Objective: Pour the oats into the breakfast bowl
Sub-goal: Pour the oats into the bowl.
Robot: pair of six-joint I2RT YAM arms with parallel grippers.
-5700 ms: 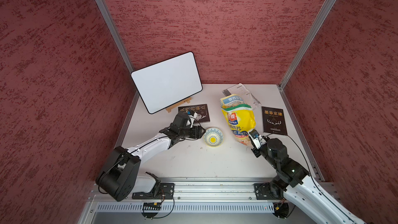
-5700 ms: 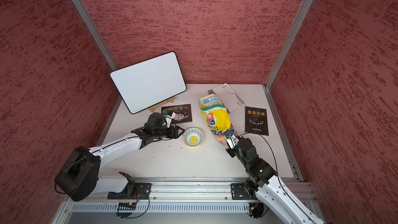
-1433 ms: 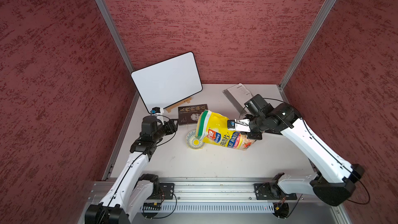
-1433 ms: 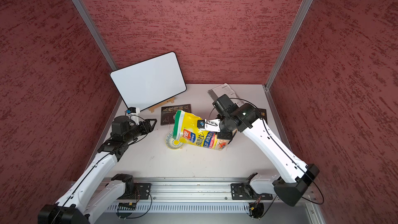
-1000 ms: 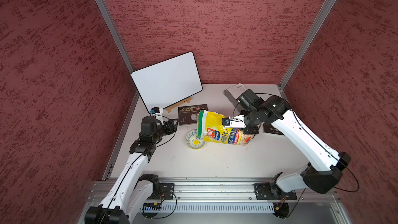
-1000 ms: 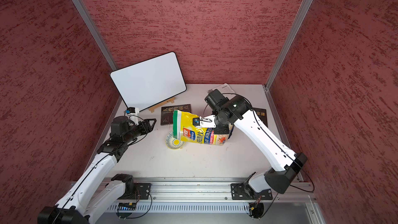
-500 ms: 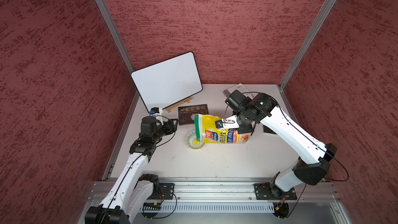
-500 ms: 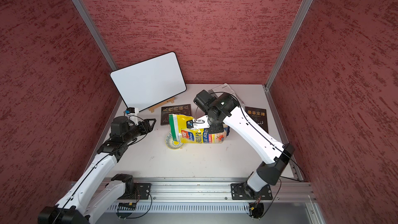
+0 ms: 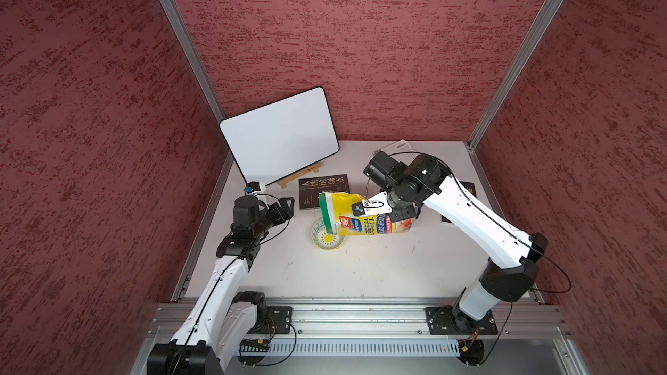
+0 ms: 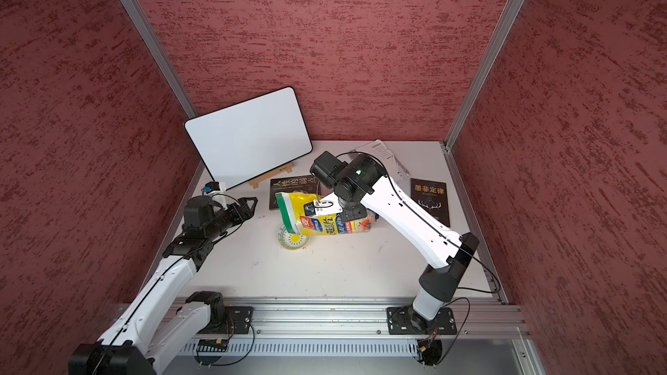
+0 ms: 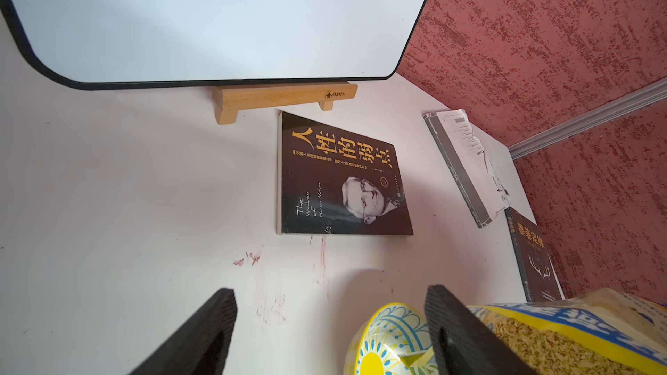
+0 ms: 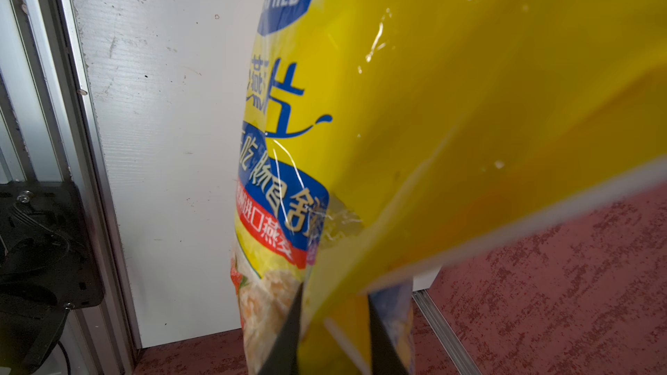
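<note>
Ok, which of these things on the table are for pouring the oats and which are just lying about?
For the job: bag, tipped toward the bowl, held by the shut right gripper; oats inside it; left gripper, open, empty.

Lying about: whiteboard; its stand; book by the stand; second book; booklet at the back.

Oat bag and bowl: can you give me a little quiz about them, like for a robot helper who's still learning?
1. True or false: the right gripper is shut on the oat bag.
2. The bag is: A) standing upright; B) tipped, green top over the bowl; C) folded flat.
3. Fill in: the left gripper is ___ and holds nothing.
Key: 1 true; 2 B; 3 open.
</note>
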